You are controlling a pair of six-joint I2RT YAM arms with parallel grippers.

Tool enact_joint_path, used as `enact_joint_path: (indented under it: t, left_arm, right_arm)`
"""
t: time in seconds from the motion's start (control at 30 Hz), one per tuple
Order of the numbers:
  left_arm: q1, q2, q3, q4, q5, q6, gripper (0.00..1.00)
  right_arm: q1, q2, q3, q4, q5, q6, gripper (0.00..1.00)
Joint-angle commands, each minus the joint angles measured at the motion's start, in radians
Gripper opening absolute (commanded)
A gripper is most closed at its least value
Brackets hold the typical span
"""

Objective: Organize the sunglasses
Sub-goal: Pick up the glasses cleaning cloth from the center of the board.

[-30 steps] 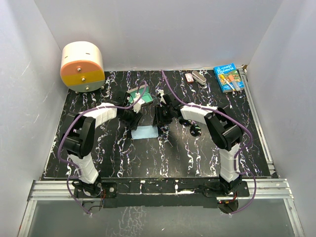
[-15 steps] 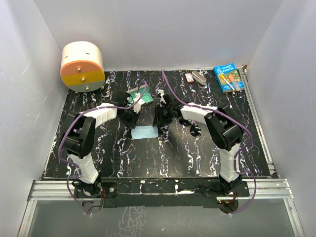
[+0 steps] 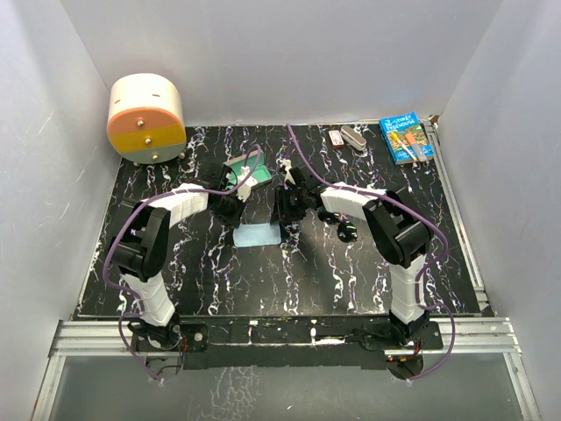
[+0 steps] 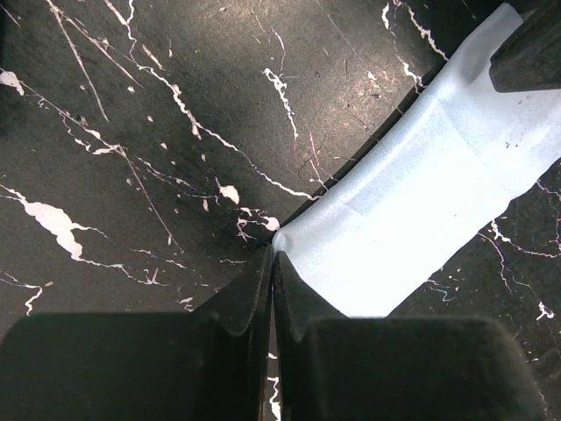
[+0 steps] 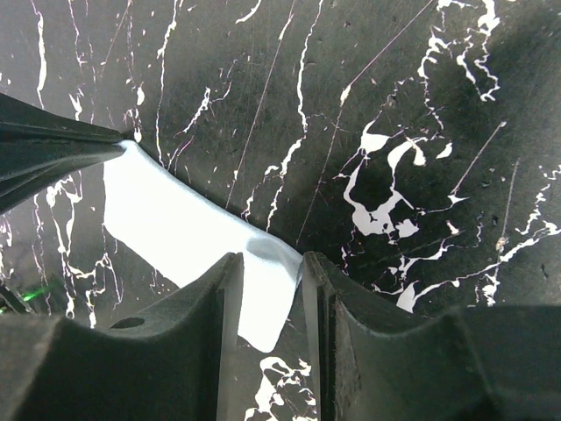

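The black sunglasses (image 3: pixel 345 230) lie on the marble table, right of my right gripper (image 3: pixel 286 213) and apart from it. The light-blue cloth (image 3: pixel 258 236) lies flat between the two grippers. My left gripper (image 4: pixel 273 254) is shut on the cloth's (image 4: pixel 421 210) left far corner. My right gripper (image 5: pixel 267 260) stands open low over the table. The other far corner of the cloth (image 5: pixel 175 224) sits loose between its fingers. The grey-brown case (image 3: pixel 240 172) with teal lining lies open behind my left gripper (image 3: pixel 234 209).
A cream and orange drum-shaped box (image 3: pixel 145 118) stands at the back left. A blue book (image 3: pixel 406 139) and a small grey object (image 3: pixel 354 138) lie along the back edge. White walls enclose the table on three sides.
Almost nothing has moved; both grippers stay at the far corners of the cloth, and the left one has only closed on its corner.
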Motion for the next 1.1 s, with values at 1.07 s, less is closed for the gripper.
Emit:
enact_joint_path:
  t: [1.07]
  left_arm:
    - [-0.011,0.024,0.043,-0.108,0.0,0.021,0.0]
  right_arm:
    - [0.034,0.034,-0.054,-0.033,0.014,-0.055,0.34]
